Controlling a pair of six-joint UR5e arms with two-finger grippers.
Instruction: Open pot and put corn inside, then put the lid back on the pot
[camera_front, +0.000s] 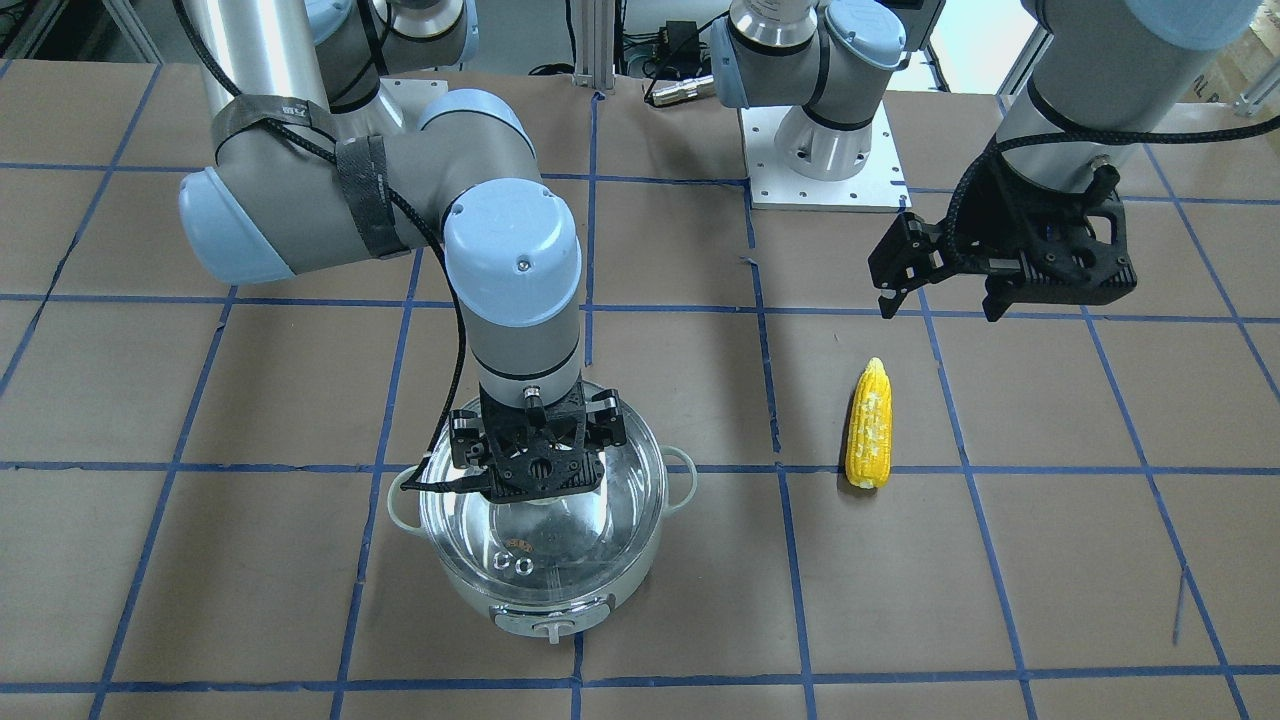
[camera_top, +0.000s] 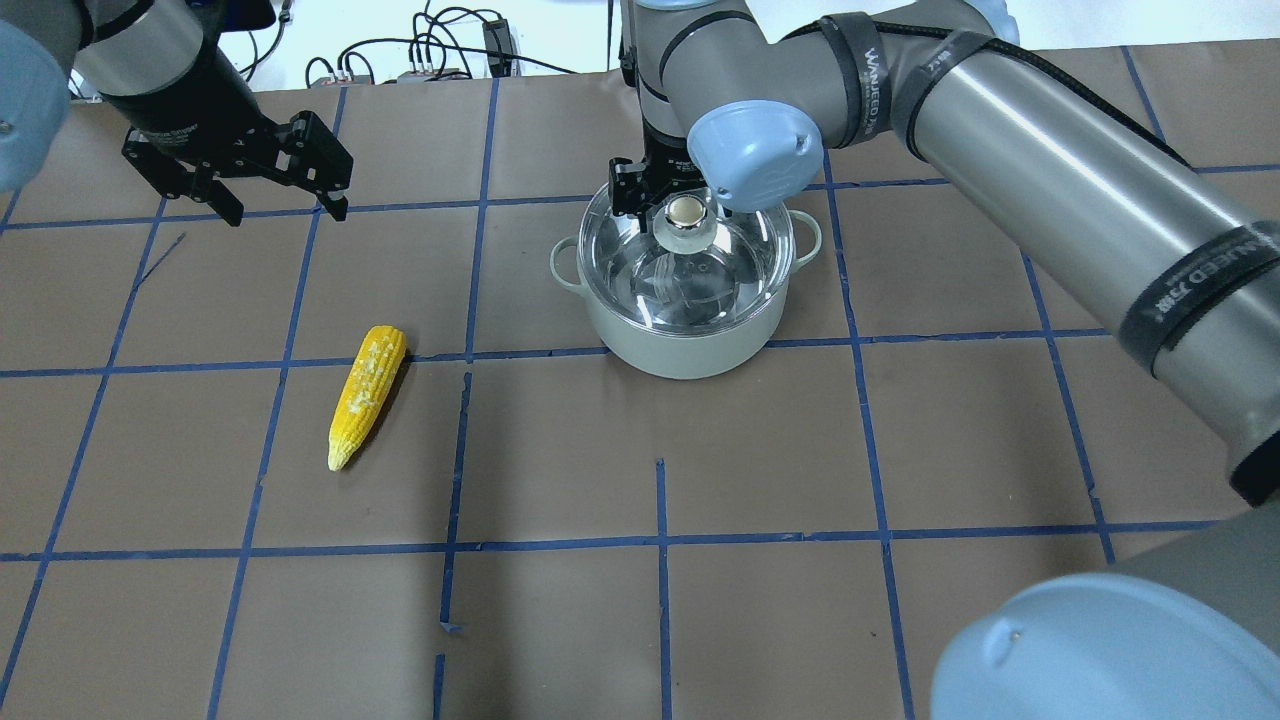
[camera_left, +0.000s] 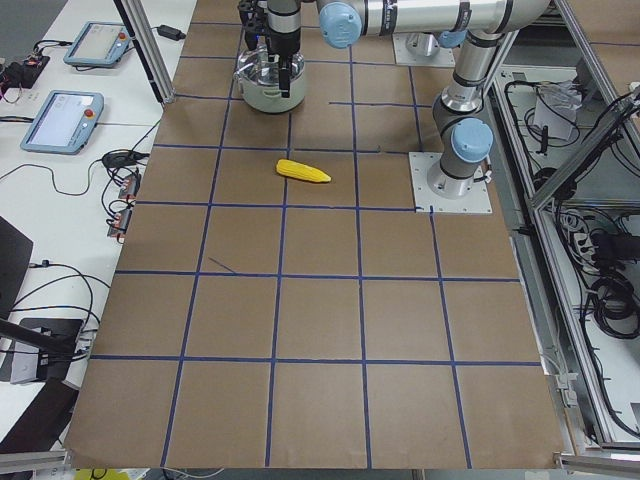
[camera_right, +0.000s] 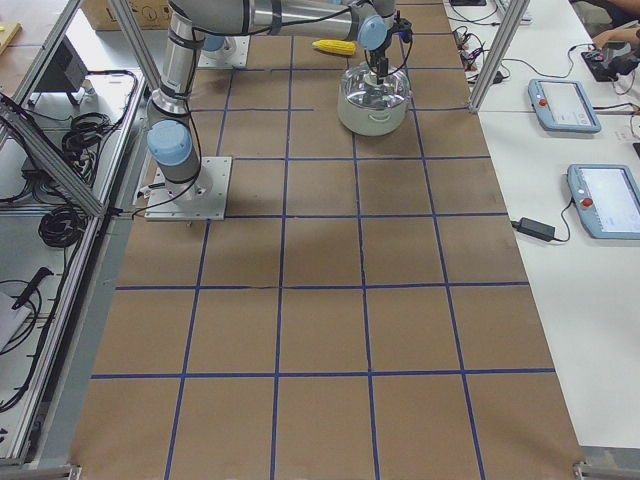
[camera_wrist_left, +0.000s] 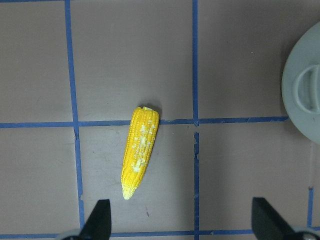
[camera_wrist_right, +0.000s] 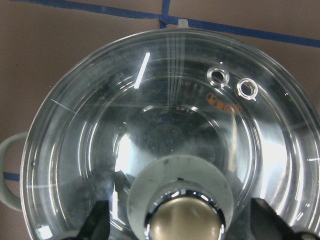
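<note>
The pot (camera_front: 545, 600) stands on the brown table with the clear glass lid (camera_front: 560, 540) on it. My right gripper (camera_wrist_right: 182, 222) hangs straight over the lid, open, with a finger on each side of the centre knob (camera_top: 686, 212); I cannot tell whether the fingers touch it. The corn (camera_top: 366, 392) lies flat on the table, well apart from the pot (camera_top: 690, 345). My left gripper (camera_top: 285, 210) is open and empty, held above the table beyond the corn. In the left wrist view the corn (camera_wrist_left: 140, 150) lies below and ahead of the fingers.
The left arm's white mounting plate (camera_front: 825, 170) sits at the robot's side of the table. Blue tape lines grid the brown paper. Cables and a power box (camera_top: 495, 40) lie past the far edge. Tablets (camera_right: 565, 105) lie on a side bench.
</note>
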